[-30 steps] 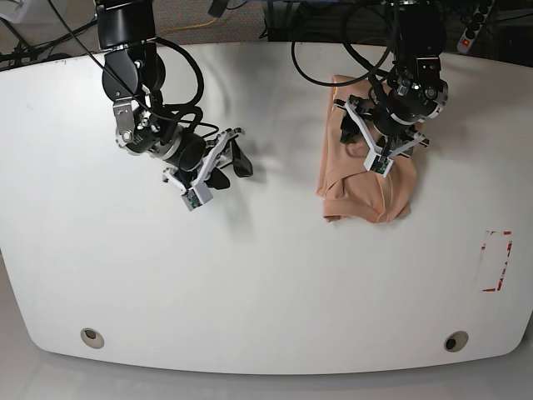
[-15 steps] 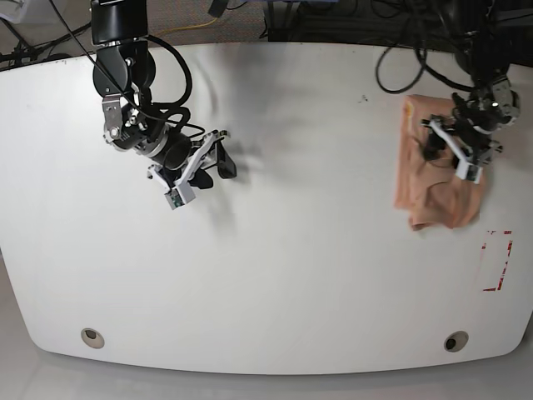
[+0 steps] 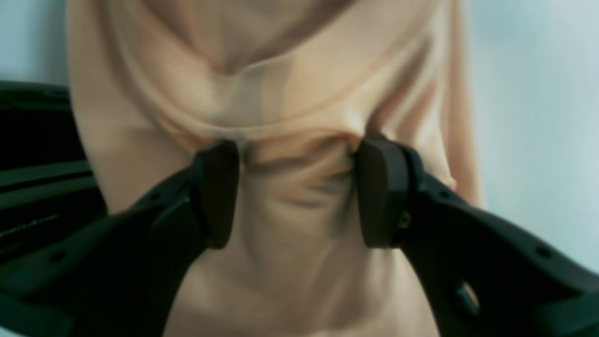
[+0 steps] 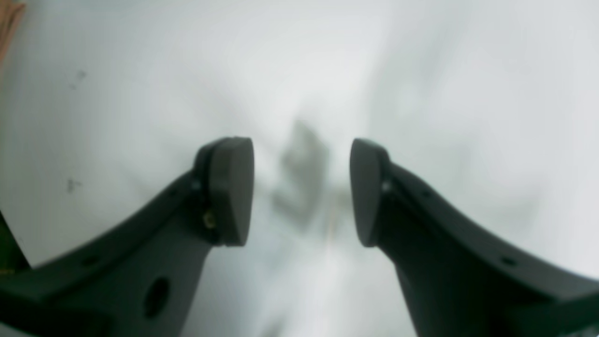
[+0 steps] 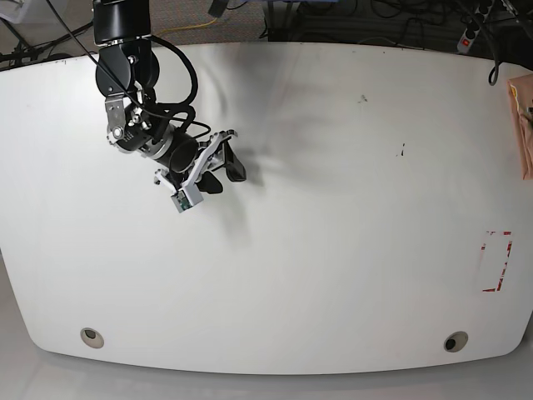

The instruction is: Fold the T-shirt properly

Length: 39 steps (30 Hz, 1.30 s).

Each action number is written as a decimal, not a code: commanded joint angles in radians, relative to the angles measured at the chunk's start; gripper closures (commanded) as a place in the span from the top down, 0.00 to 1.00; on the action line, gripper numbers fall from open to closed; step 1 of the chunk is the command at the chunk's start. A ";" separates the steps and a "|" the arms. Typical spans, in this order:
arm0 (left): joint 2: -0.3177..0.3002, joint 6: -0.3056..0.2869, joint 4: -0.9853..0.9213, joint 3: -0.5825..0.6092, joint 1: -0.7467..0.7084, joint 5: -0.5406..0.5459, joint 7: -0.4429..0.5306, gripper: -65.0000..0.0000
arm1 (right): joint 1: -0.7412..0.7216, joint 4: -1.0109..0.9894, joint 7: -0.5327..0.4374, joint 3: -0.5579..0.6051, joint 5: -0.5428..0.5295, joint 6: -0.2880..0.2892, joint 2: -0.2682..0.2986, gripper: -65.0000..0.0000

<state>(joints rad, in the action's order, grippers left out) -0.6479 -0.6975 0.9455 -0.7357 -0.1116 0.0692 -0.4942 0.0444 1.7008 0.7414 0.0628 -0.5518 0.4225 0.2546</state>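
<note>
T-shirt (image 3: 290, 117) bunched between left gripper (image 3: 297, 192) pads, clamped, at far right surface (image 5: 333, 250) edge. Right gripper (image 4: 302, 192) apart, empty, over bare surface.

No text, label or number can be read anywhere; wrist views are perhaps too blurred.

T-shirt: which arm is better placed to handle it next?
Left. The left claw has T-shirt cloth bunched between its pads. The right claw hangs open over bare table, far across it from the shirt.
</note>
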 commanded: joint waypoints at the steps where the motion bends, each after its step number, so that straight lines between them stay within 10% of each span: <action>1: -0.042 -0.001 0.068 -0.008 0.011 0.057 0.016 0.56 | -0.016 0.041 -0.019 -0.004 -0.014 -0.001 0.007 0.47; 7: -0.031 -0.001 0.267 -0.006 0.010 0.088 -0.057 0.56 | -0.016 0.060 -0.024 -0.010 -0.012 -0.001 0.018 0.47; 12: 0.102 -0.001 0.513 -0.006 0.010 0.077 -0.074 0.56 | -0.018 0.060 -0.036 -0.011 0.008 -0.003 0.062 0.47; 19: 0.343 -0.001 0.775 0.118 0.005 -0.091 -0.059 0.56 | 0.021 0.054 -0.234 -0.008 0.313 -0.003 0.050 0.47; 27: 0.511 0.085 0.823 0.272 -0.158 -0.203 0.274 0.44 | 0.134 -0.005 -0.624 -0.117 0.649 -0.003 -0.082 0.47; 32: 0.583 0.206 0.823 0.333 -0.280 -0.200 0.381 0.43 | 0.219 -0.071 -0.830 -0.218 0.663 -0.001 -0.128 0.47; 39: 0.702 0.238 0.844 0.350 -0.465 -0.200 0.516 0.43 | 0.377 -0.040 -0.871 -0.278 0.631 0.006 -0.128 0.47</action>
<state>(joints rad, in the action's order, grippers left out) 0.0246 -0.4652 1.7493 -0.3920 -0.5224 -0.1429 -0.0204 0.4080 1.6234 -0.0956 -0.1955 0.1246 0.4301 0.1173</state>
